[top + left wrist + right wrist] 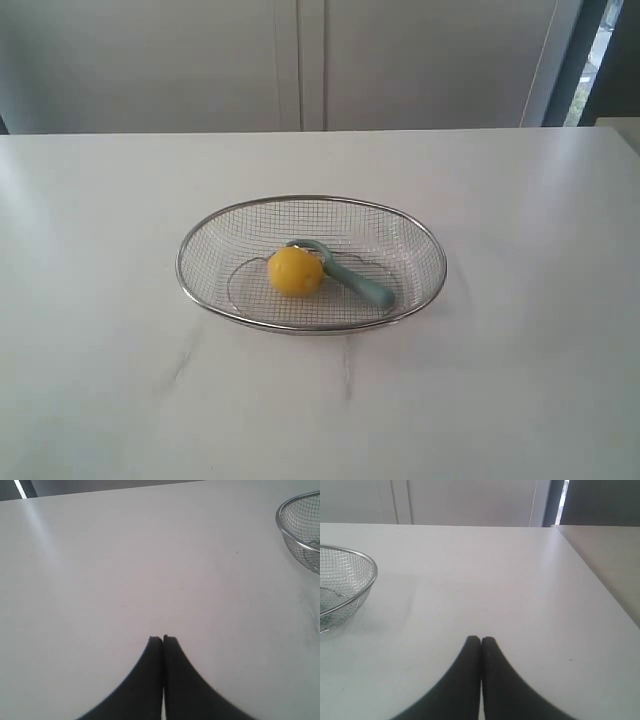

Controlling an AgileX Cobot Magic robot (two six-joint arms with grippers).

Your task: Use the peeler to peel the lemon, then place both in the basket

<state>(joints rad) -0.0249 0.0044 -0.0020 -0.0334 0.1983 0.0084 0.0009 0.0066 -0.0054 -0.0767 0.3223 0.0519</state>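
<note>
Lemon (295,271) sits inside wire mesh basket (310,198), touching teal-handled peeler (352,277). Left gripper (163,639) and right gripper (481,639): fingers pressed together, holding nothing, above white table (520,380).

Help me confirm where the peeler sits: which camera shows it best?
The exterior view: the peeler lies in the basket, its head against the lemon. Both wrist views catch only the basket's edge; no peeler can be made out there.

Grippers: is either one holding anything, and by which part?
Nothing is held. The left gripper and the right gripper are both shut and empty; the lemon and the peeler lie in the basket.
</note>
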